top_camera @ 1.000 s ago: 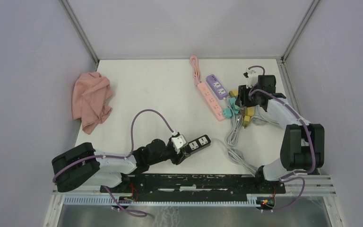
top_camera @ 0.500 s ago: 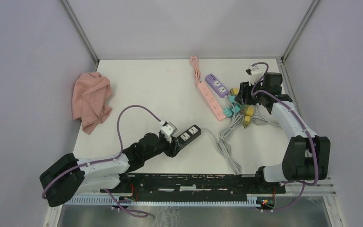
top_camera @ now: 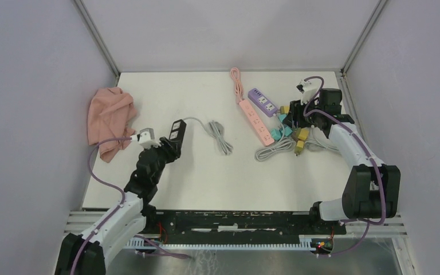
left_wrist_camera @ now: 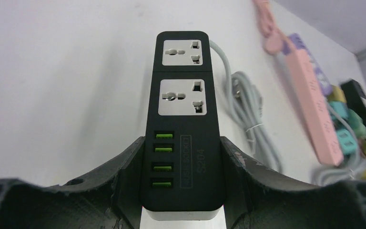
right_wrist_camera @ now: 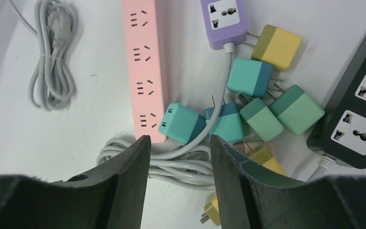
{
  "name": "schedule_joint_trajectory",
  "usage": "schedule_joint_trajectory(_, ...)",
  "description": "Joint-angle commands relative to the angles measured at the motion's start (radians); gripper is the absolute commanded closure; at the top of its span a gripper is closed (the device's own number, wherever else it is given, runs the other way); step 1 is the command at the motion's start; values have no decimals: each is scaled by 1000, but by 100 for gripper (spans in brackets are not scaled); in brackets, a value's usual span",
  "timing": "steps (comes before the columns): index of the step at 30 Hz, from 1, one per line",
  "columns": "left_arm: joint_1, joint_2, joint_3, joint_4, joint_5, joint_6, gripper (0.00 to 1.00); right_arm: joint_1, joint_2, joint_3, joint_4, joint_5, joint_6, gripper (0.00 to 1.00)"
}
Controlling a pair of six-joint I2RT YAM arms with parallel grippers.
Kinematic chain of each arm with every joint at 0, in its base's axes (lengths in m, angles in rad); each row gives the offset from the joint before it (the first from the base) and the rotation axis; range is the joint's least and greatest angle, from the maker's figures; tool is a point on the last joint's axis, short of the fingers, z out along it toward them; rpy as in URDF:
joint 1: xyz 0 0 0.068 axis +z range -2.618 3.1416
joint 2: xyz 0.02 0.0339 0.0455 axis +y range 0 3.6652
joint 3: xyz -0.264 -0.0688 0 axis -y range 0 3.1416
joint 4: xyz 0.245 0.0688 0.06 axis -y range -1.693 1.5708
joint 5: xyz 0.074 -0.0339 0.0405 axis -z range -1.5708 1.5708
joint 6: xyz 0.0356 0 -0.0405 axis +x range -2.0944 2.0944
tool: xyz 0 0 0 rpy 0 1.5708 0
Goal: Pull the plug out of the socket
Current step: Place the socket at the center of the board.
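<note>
Socket strip point(left_wrist_camera: 181, 102) sits clamped at its USB end in the left gripper point(left_wrist_camera: 182, 148); right gripper point(right_wrist_camera: 179, 140) hangs parted above teal plugs point(right_wrist_camera: 250, 76).

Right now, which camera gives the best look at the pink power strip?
The right wrist view: the pink power strip lies close and sharp, its socket holes plain, one end cut off. The top external view shows the strip whole but small. The left wrist view catches the strip blurred near the right edge.

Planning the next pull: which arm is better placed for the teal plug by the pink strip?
Right: its hand, open, hangs over that plug; the left hand holds a black strip far off.
</note>
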Motion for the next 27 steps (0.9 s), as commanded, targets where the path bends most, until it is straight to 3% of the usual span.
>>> schedule_joint_trajectory(1, 144, 132, 41, 57, -48, -179, 97, -4, -36, 16, 18, -19, -1, 45)
schedule_joint_trajectory(6, 251, 329, 111, 54, -116, -287, 97, -4, -38, 14, 19, -18, 0, 45)
schedule_joint_trajectory(11, 263, 508, 233, -110, -240, -365, 90, -5, -31, 15, 17, -22, 1, 45)
schedule_joint_trajectory(15, 264, 590, 316, -232, -290, -383, 71, -4, -30, 18, 17, -23, 1, 45)
schedule_joint_trajectory(20, 264, 635, 371, -301, -270, -379, 34, -4, -29, 18, 12, -25, -1, 45)
schedule_joint_trajectory(24, 265, 632, 422, -394, -273, -385, 13, -4, -32, 20, 10, -31, -7, 46)
schedule_joint_trajectory(27, 264, 610, 463, -472, -255, -385, 4, -4, -33, 26, 1, -46, -10, 45)
